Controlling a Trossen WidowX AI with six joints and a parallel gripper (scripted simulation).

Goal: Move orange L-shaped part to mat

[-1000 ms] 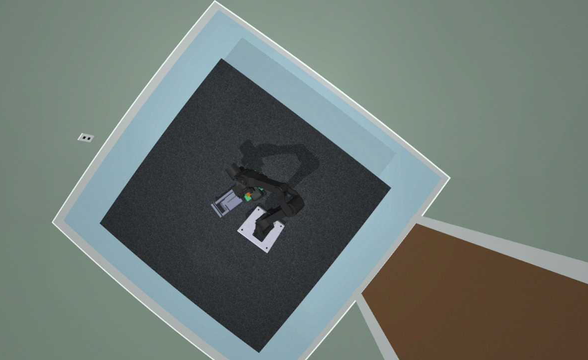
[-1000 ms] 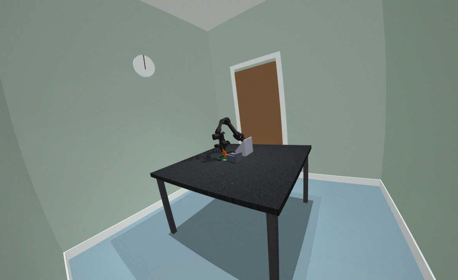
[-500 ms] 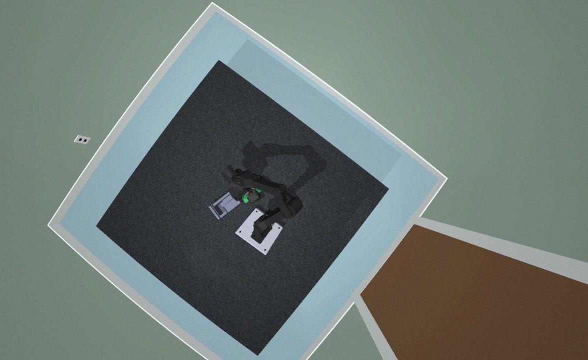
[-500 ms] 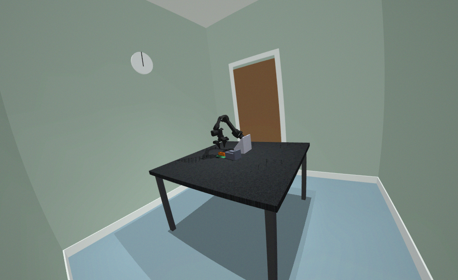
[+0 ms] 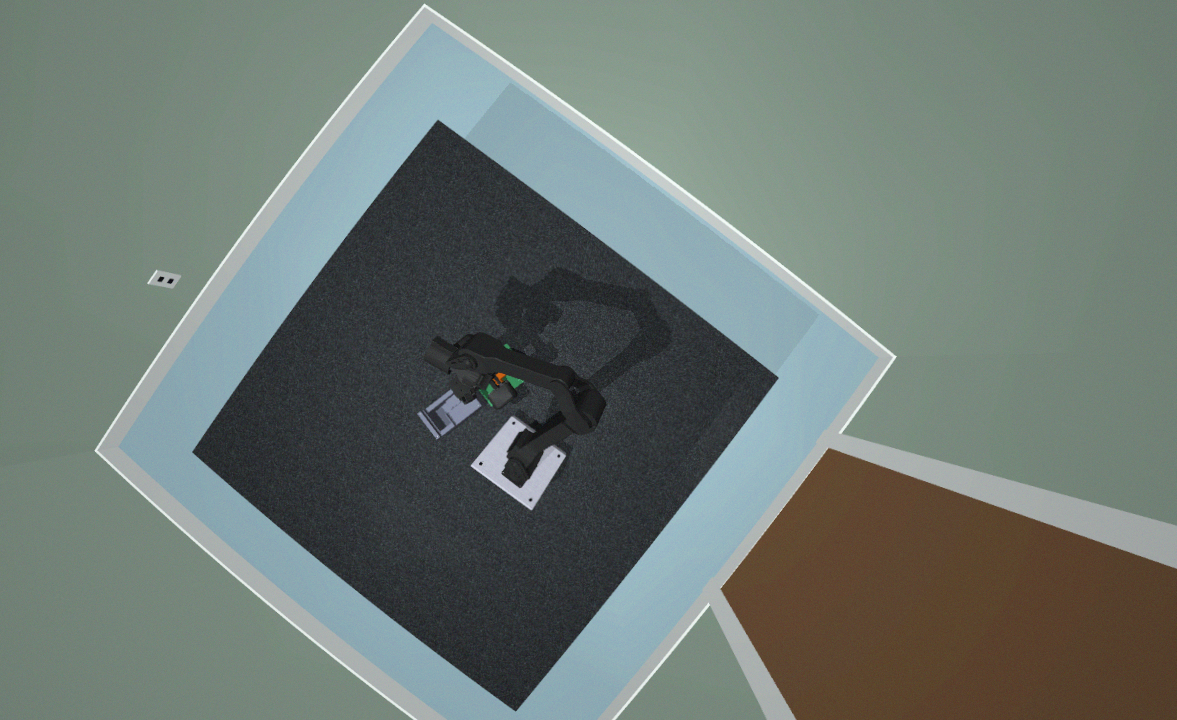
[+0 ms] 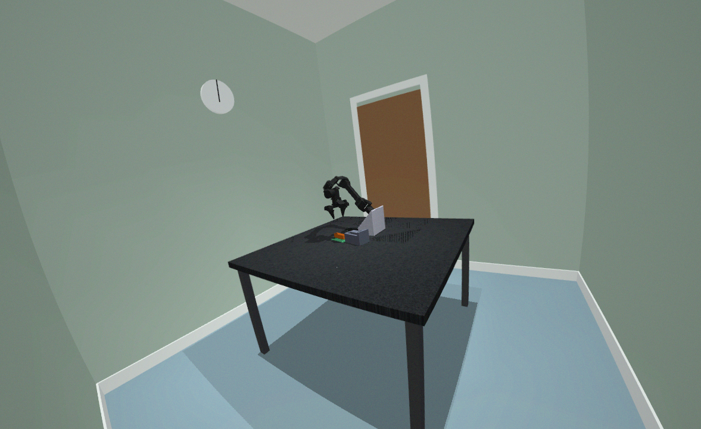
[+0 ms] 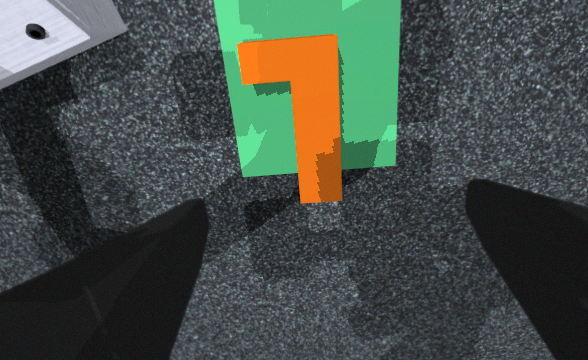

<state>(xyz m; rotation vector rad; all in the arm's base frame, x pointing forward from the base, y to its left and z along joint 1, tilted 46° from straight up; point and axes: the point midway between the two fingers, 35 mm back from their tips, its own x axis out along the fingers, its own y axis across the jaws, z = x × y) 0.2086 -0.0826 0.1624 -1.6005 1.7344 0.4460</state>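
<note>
The top view is showing green walls [image 5: 1022,179] [image 6: 128,159] surrounding a pale blue floor [image 5: 368,116] [image 6: 523,330]. A dark, speckled table [image 5: 350,447] [image 6: 342,277] [image 7: 284,310] is standing on that floor, and a brown door [image 5: 932,573] [image 6: 395,154] is filling a white frame in the wall. The black arm [image 5: 520,362] [image 6: 355,195] is rising from its pale base [image 5: 531,499] [image 6: 378,221] [image 7: 69,30] and bending over toward the mat. In the exterior view, a round white clock [image 6: 217,96] is hanging on the wall.

The grey tray [image 5: 465,407] [image 6: 357,239] is resting on the table near the base, its recess showing from above with the orange part out of it. The green mat [image 5: 516,380] [image 6: 337,239] [image 7: 269,120] is lying just beside the tray.

The gripper [image 5: 483,394] [image 6: 338,216] [image 7: 333,203] is pointing down above the table, its two fingers standing wide apart and gripping nothing. The orange L-shaped part [image 5: 499,377] [image 6: 339,235] [image 7: 314,100] is sitting on the mat, clear of both fingers. Its broad L face is showing upward in the wrist view; its short leg is lying over the mat, while the plain end of its long leg is reaching past the mat's edge. The exterior view is showing the underside too small for judging full contact.
</note>
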